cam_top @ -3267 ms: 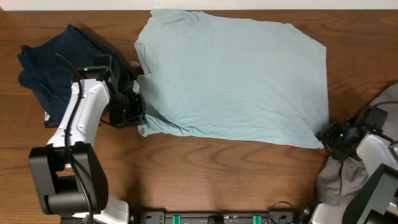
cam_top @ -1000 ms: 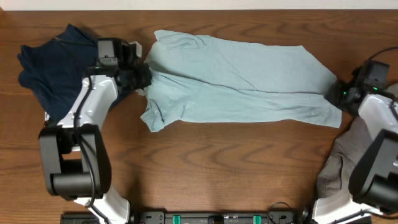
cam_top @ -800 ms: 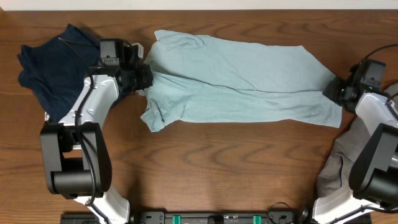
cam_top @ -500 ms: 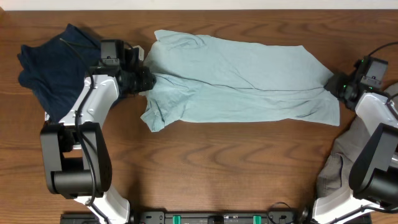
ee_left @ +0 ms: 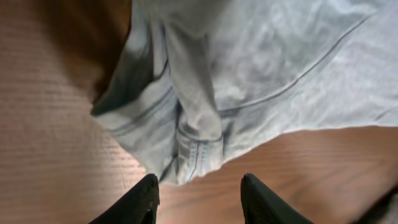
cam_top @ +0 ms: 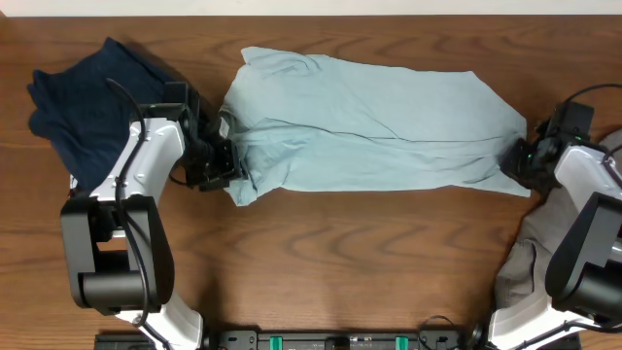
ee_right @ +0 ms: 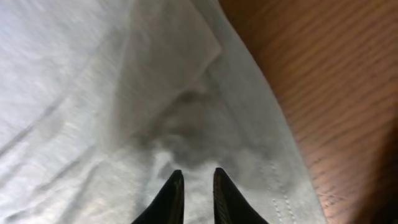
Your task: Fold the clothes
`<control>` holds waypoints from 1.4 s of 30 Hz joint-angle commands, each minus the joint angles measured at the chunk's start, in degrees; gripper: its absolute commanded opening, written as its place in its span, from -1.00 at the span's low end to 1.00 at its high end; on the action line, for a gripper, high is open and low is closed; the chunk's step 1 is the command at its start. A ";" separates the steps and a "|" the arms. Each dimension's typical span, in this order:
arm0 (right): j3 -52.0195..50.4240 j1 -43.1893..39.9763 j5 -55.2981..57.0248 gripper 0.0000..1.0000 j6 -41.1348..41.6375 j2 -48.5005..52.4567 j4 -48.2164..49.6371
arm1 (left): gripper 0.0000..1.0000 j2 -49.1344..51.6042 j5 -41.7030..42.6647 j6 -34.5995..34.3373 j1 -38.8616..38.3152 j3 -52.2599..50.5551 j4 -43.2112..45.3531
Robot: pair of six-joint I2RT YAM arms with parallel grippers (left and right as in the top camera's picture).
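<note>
scene: a wooden table (cam_top: 340,262) seen from overhead, with three garments and two arms.
light-blue garment (cam_top: 369,117): lies across the middle of the table as a long band running left to right, doubled over on itself, with a seam line along its length; a bunched sleeve hangs off its near-left corner.
navy garment (cam_top: 78,107): crumpled at the far-left of the table, apart from the light-blue garment, partly behind the left arm.
grey garment (cam_top: 530,258): heaped at the right edge, partly under the right arm.
left arm (cam_top: 146,165): rises from its base at the near-left edge, white link slanting up and to the right, wrist bent toward the garment's near-left corner.
left gripper (cam_top: 222,167): sits just beside the bunched sleeve; in the wrist view (ee_left: 199,190) its two dark fingers (ee_left: 148,196) stand well apart with nothing between them, over bare wood at the hem of the cloth (ee_left: 249,62).
right arm (cam_top: 583,185): reaches up along the right edge, wrist turned inward to the garment's near-right corner.
right gripper (cam_top: 515,160): at that corner; in the wrist view (ee_right: 194,177) the fingers (ee_right: 169,193) stand almost together, a thin gap left, tips down on the pale cloth (ee_right: 93,93); whether a fold is pinched between them cannot be told.
</note>
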 commanded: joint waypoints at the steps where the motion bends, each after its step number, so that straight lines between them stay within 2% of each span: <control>1: -2.45 0.94 3.34 -0.70 -1.75 0.57 0.07 | -0.11 -1.25 0.35 1.07 -0.79 -0.68 -0.33; 10: -4.22 0.96 3.52 -0.73 -1.77 0.57 0.48 | -0.11 -1.20 0.17 1.16 -4.59 -8.96 10.08; 12: -4.22 0.96 3.52 -0.81 -1.75 0.57 0.42 | -0.14 -1.20 -2.56 1.14 -5.22 -10.60 11.98; 14: -4.22 0.94 3.56 -0.95 -1.77 0.57 0.33 | -0.38 -1.20 -6.67 1.11 -5.29 -10.99 12.02; 17: -4.22 0.94 5.77 -0.98 -1.75 0.57 -0.55 | -0.76 -1.22 -11.89 1.03 -5.05 -10.97 10.62; 19: -4.22 0.83 8.98 -0.98 -1.73 0.57 -1.31 | -0.88 -1.22 -14.05 0.85 -4.76 -10.97 8.81; 23: -4.22 0.42 12.55 -0.98 -1.77 0.57 -1.38 | -0.88 -1.27 -16.70 -1.95 -3.98 -10.91 2.93; 32: -4.22 -4.61 12.98 -0.98 -3.91 0.57 -1.55 | -0.88 -1.40 -21.44 -1.64 -2.93 -10.16 -8.41; 42: -4.22 -8.48 12.09 -0.98 -3.89 0.57 -1.77 | -0.82 -2.03 -26.73 -2.80 -2.93 -10.14 -9.46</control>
